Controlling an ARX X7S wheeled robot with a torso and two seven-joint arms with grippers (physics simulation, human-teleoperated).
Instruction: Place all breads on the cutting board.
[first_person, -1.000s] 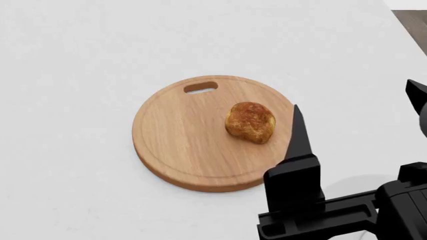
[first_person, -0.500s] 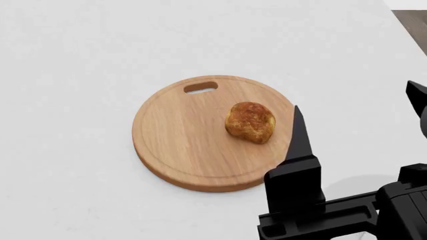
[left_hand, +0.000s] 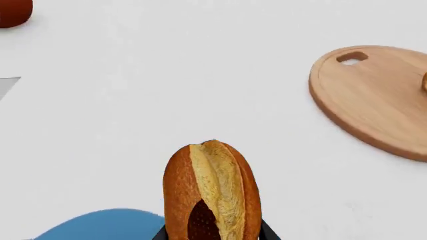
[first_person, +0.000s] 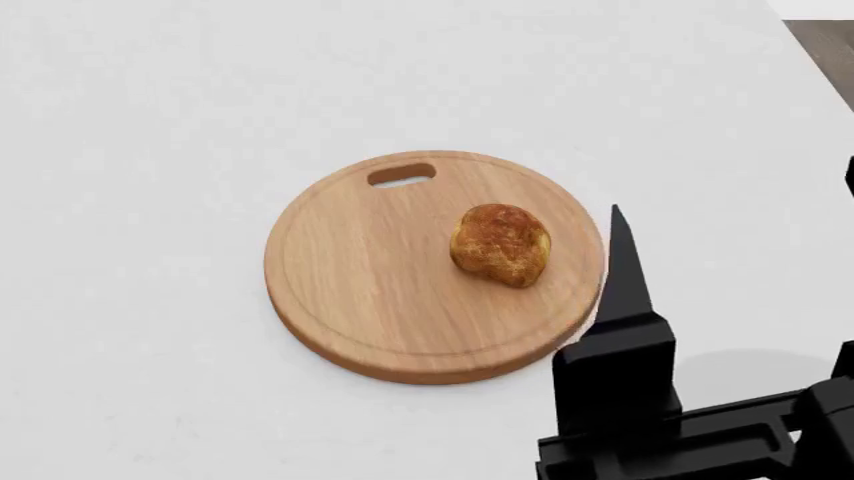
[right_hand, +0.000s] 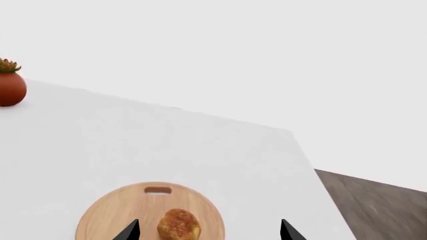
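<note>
In the left wrist view, the oval split roll (left_hand: 212, 192) is seen clamped in the left end effector (left_hand: 212, 235), only the dark tips of which show at the frame edge beside the roll's base. The roll is held up off the white desk (left_hand: 167, 100), well apart from the round cutting board (left_hand: 373, 95). A blue-rimmed plate (left_hand: 100, 225) lies just beside the roll, on the side away from the board, and nothing is seen on the part of it that shows. A slip is judged possible, since the grip seems to be taken only at one end of the roll; if it is released before the board is reached, the roll would land on the desk or the plate.

In the head view, the lumpy round roll (first_person: 501, 245) is seen resting on the cutting board (first_person: 360, 290), to the right of its middle. The right end effector (first_person: 727, 340) stands just beside the board's rim with its fingers wide apart and nothing between them. The board could be nudged if that arm is swung inward.

In the right wrist view, the round roll (right_hand: 179, 225) is again seen alone on the board (right_hand: 113, 215). A potted plant (right_hand: 10, 85) stands far from the board at the desk's far edge.
</note>
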